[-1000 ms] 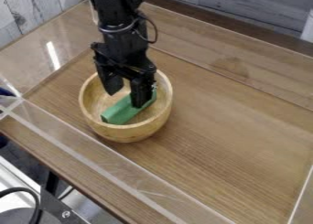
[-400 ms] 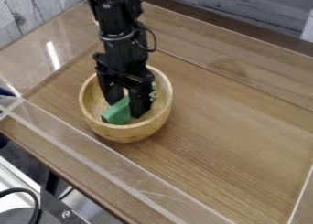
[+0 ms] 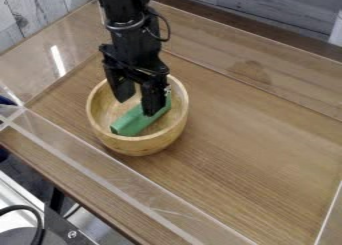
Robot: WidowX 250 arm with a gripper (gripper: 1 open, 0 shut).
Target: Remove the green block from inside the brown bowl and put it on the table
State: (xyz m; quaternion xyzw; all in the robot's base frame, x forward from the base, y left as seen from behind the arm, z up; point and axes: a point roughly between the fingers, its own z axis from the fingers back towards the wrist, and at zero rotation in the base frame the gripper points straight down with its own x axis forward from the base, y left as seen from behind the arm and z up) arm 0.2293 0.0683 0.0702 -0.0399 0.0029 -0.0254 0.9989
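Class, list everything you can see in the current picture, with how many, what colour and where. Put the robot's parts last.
bowl: one, light brown, on the table near its left side
block: one, green, inside the bowl
table: one, brown wood grain, under the bowl
walls: several, clear, along the table's edges
cable: at least one, black, bottom left corner, beyond the wall
arm: one, black, reaching in from the top, over the bowl
pincer: one, black, open, at the arm's lower end, over the block

You see grey, wood-grained boarding (image 3: 30,9) at the far left — and a black cable (image 3: 19,211) curling at the near left.
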